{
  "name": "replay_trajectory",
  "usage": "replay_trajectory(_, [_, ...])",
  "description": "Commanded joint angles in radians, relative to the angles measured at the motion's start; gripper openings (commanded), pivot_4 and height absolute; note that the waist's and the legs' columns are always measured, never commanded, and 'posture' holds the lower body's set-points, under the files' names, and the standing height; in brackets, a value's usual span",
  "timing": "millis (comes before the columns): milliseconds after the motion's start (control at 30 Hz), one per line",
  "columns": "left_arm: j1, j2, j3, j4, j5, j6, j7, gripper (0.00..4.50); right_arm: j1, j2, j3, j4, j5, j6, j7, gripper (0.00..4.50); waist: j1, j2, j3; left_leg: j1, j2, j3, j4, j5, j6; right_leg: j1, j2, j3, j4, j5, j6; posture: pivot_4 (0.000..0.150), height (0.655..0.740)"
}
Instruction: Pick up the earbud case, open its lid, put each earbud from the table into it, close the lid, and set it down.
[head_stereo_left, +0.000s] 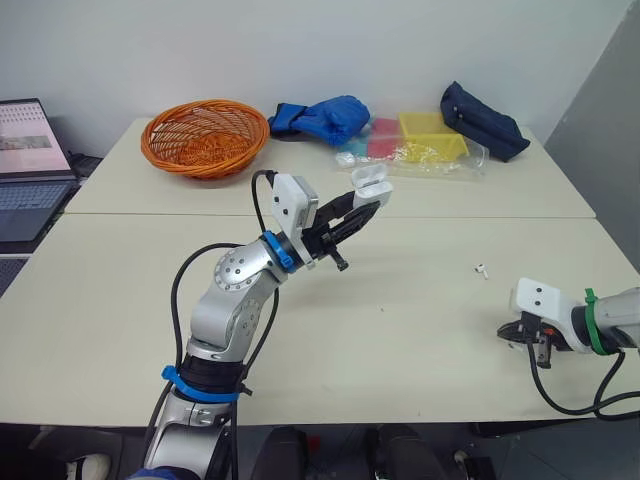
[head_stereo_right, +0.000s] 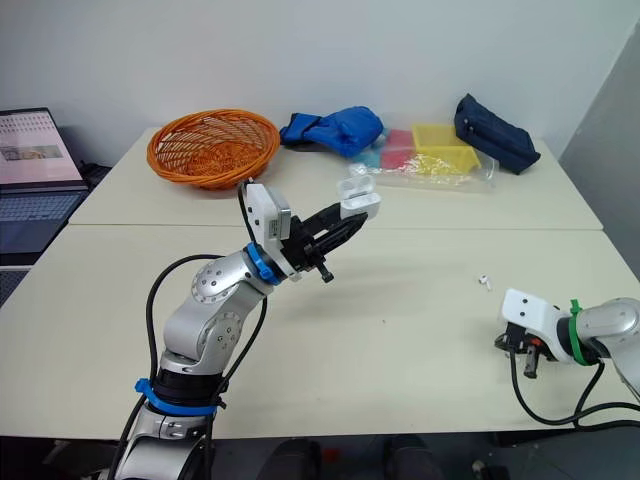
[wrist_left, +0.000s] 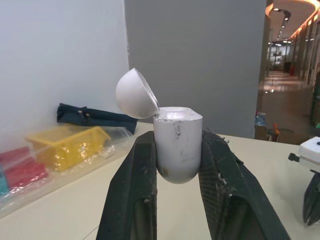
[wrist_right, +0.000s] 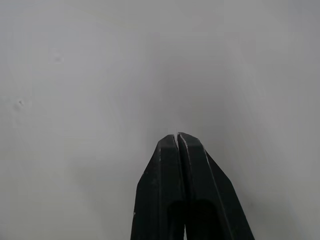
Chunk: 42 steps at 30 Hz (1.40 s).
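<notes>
My left gripper (head_stereo_left: 366, 206) is raised above the middle of the table and shut on the white earbud case (head_stereo_left: 371, 186). The case (wrist_left: 177, 142) sits upright between the two black fingers (wrist_left: 135, 195), and its rounded lid (wrist_left: 136, 93) is flipped open to one side. One small white earbud (head_stereo_left: 482, 269) lies on the table toward the right. My right gripper (wrist_right: 178, 137) hangs low near the table's front right edge, pointing down at bare tabletop, its fingers pressed together with nothing between them; its wrist housing (head_stereo_left: 545, 300) shows in the head view.
An orange wicker basket (head_stereo_left: 205, 137) stands at the back left. Along the back are a blue cloth bundle (head_stereo_left: 322, 118), a clear bag with yellow and red boxes (head_stereo_left: 420, 140) and a dark blue pouch (head_stereo_left: 483, 120). A laptop (head_stereo_left: 30, 160) sits off the table's left.
</notes>
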Motion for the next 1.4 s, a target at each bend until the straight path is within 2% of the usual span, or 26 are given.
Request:
replay_trajectory(33, [-0.002, -0.001, 0.008, -0.038, -0.005, -0.016, 0.007, 0.75, -0.018, 0.007, -0.009, 0.002, -0.012, -0.020, 0.014, 0.03, 0.001, 0.000, 0.000, 0.000, 0.000, -0.001, 0.000, 0.000, 0.000, 0.000, 0.000, -0.001, 0.000, 0.000, 0.000, 0.150, 0.7400])
replay_trajectory(333, [0.000, 0.004, 0.007, -0.043, -0.008, -0.013, 0.011, 0.75, -0.036, 0.027, -0.034, -0.016, -0.002, -0.001, 0.016, 0.03, 0.002, 0.000, 0.000, 0.000, 0.000, 0.001, 0.000, 0.000, 0.000, 0.000, 0.000, 0.000, 0.000, 0.000, 0.000, 0.150, 0.7400])
replay_trajectory(367, [0.001, 0.004, 0.007, -0.043, -0.008, -0.012, 0.010, 0.75, -0.041, 0.027, -0.042, -0.028, 0.010, 0.020, 0.019, 0.20, 0.002, 0.000, 0.000, 0.000, 0.000, 0.001, 0.000, 0.000, 0.000, 0.000, 0.000, 0.000, 0.000, 0.000, 0.000, 0.150, 0.7400])
replay_trajectory(467, [-0.001, 0.004, 0.007, -0.041, -0.010, -0.013, 0.007, 0.75, -0.057, 0.003, -0.079, -0.091, 0.062, 0.126, 0.036, 0.94, 0.003, 0.000, 0.000, 0.000, 0.000, 0.000, 0.000, 0.000, 0.000, 0.000, 0.000, 0.000, 0.000, 0.000, 0.000, 0.150, 0.7400])
replay_trajectory(600, [-0.005, -0.001, 0.004, -0.035, -0.010, -0.015, 0.005, 0.75, -0.024, -0.075, -0.120, -0.146, 0.093, 0.245, 0.059, 2.46, 0.005, 0.000, 0.000, 0.000, 0.000, 0.000, 0.000, 0.000, 0.000, 0.000, 0.000, 0.000, -0.001, 0.000, 0.000, 0.150, 0.7400])
replay_trajectory(733, [-0.007, -0.011, -0.003, -0.030, -0.008, -0.020, 0.005, 0.75, 0.001, -0.129, -0.121, -0.139, 0.081, 0.272, 0.061, 3.96, 0.005, 0.000, 0.000, -0.001, 0.000, 0.000, 0.000, 0.000, 0.000, 0.000, -0.001, 0.000, -0.001, 0.000, -0.001, 0.150, 0.7400])
replay_trajectory(767, [-0.007, -0.013, -0.004, -0.032, -0.007, -0.019, 0.007, 0.75, 0.003, -0.130, -0.122, -0.135, 0.083, 0.284, 0.056, 4.30, 0.005, 0.000, 0.000, -0.001, 0.000, 0.000, 0.000, 0.000, 0.000, 0.000, -0.001, 0.000, -0.001, -0.001, -0.001, 0.150, 0.7400])
replay_trajectory(800, [-0.007, -0.015, -0.005, -0.032, -0.006, -0.020, 0.008, 0.75, 0.002, -0.128, -0.121, -0.129, 0.083, 0.300, 0.048, 4.46, 0.005, 0.000, 0.000, -0.001, 0.000, 0.001, 0.000, 0.000, 0.000, 0.000, -0.001, 0.000, -0.001, -0.001, -0.001, 0.150, 0.7400])
replay_trajectory(1000, [0.015, -0.020, -0.004, -0.047, -0.004, -0.016, 0.017, 0.75, 0.036, -0.079, -0.131, -0.179, 0.116, 0.440, -0.021, 4.46, 0.004, 0.000, 0.000, -0.001, 0.000, 0.000, 0.000, 0.000, 0.000, 0.000, -0.001, 0.000, -0.001, 0.000, 0.000, 0.150, 0.7400])
replay_trajectory(1400, [0.018, -0.015, -0.004, -0.055, -0.006, -0.010, 0.029, 0.75, 0.022, -0.048, -0.048, -0.136, 0.079, 0.397, -0.080, 4.46, 0.004, 0.000, 0.000, -0.001, 0.000, 0.001, 0.000, 0.000, 0.000, 0.000, -0.001, 0.000, -0.001, -0.001, -0.001, 0.150, 0.7400])
